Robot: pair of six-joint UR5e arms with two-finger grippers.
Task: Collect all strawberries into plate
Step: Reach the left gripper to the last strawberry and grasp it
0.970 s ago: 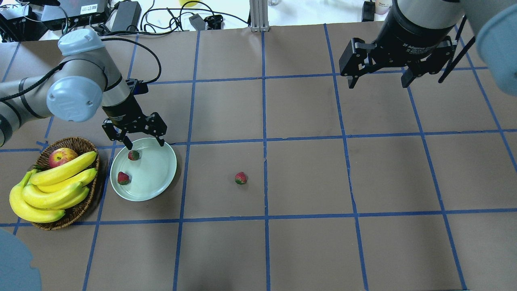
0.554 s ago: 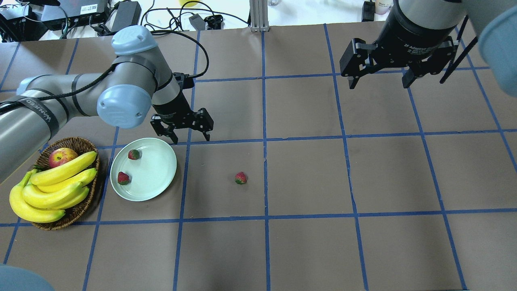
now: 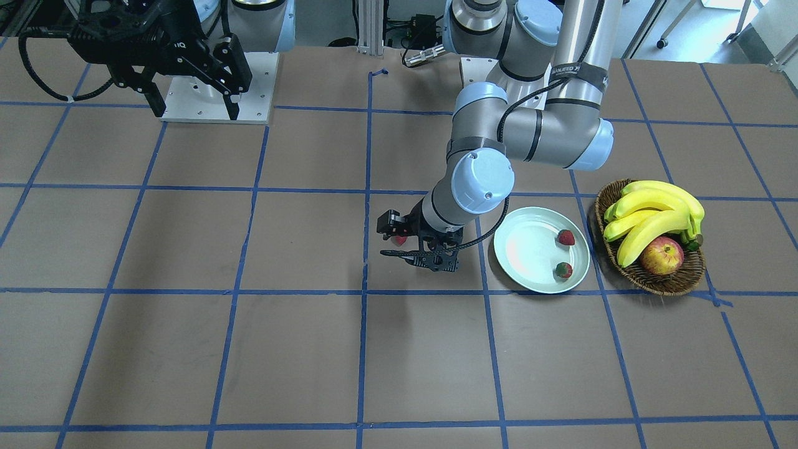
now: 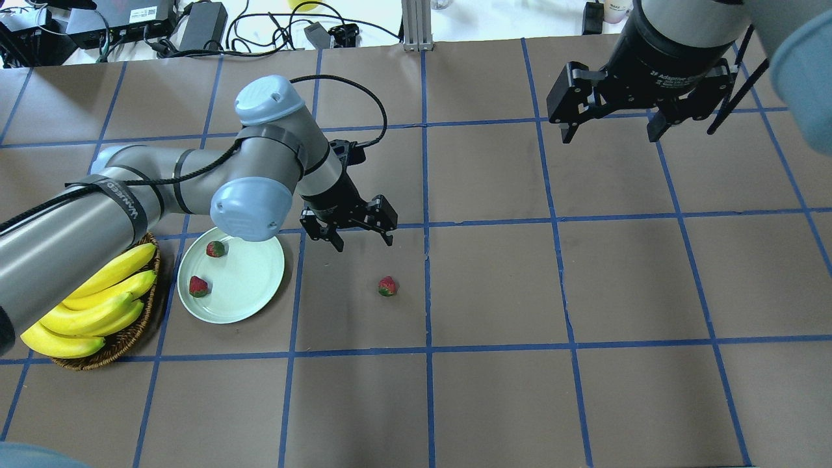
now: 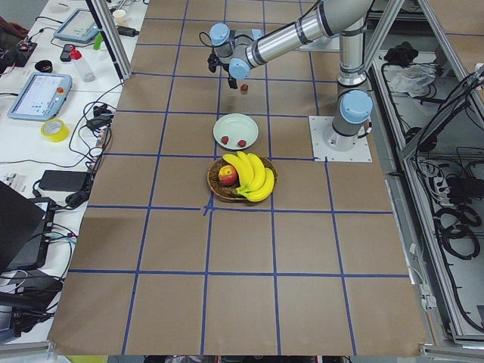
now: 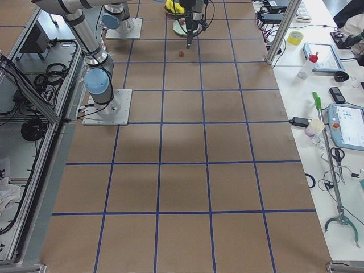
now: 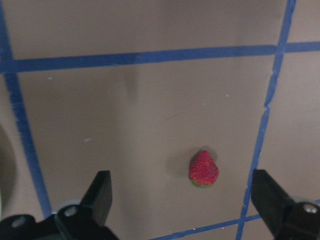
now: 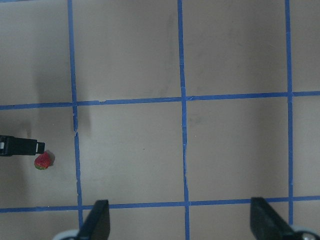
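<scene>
Two strawberries (image 4: 215,249) (image 4: 198,286) lie on the left part of the pale mint plate (image 4: 250,279). The third strawberry (image 4: 387,286) lies alone on the brown table, right of the plate. My left gripper (image 4: 364,244) is open and empty, hovering above the table just beyond that strawberry. In the left wrist view the strawberry (image 7: 203,169) shows between the spread fingers (image 7: 100,192), right of centre. My right gripper (image 4: 609,136) is open and empty, high over the far right of the table. The front view shows the plate (image 3: 527,249) and the left gripper (image 3: 389,242).
A brown wicker basket (image 4: 123,338) with yellow bananas (image 4: 97,305) stands left of the plate; the apple (image 3: 662,255) in it shows in the front view. Blue tape lines grid the table. Cables and boxes lie beyond its far edge.
My left arm has swung right, from over the plate's far rim to near the lone strawberry, staying open. The right gripper has not moved.
</scene>
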